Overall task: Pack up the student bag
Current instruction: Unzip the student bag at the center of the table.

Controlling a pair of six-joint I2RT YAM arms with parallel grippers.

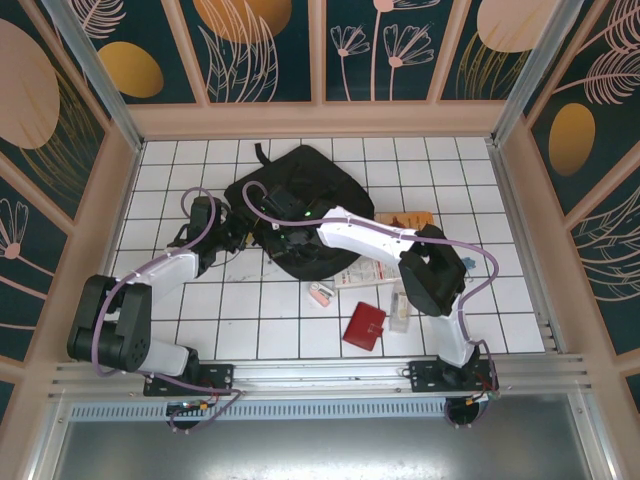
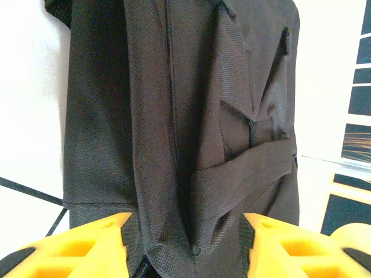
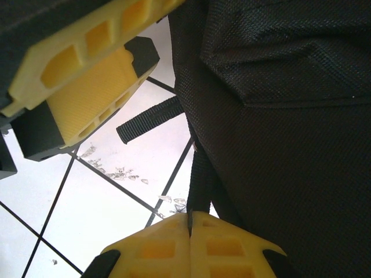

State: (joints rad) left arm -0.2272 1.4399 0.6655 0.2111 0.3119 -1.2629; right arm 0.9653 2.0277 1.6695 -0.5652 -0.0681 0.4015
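Top cam: the student bag (image 1: 310, 185) lies flat on the white tiled table (image 1: 200, 330), toward the back middle, with the left hand (image 1: 232, 240) at its left edge and the right hand (image 1: 283, 235) on its near side. Left wrist cam: the yellow fingers (image 2: 87, 252) stand apart with bag fabric filling the gap, can't tell if it's actually pinched. Right wrist cam: that hand is closed tight on a black strap (image 3: 201, 179) coming off the bag.

Backpack (image 1: 305, 185) on table (image 1: 250, 320), toward 12 o'clock. Left end effector (image 1: 238, 239) at its 9 o'clock edge, right end effector (image 1: 282, 230) at its 7 o'clock edge. Red case (image 1: 364, 325) at 5 o'clock, apart.
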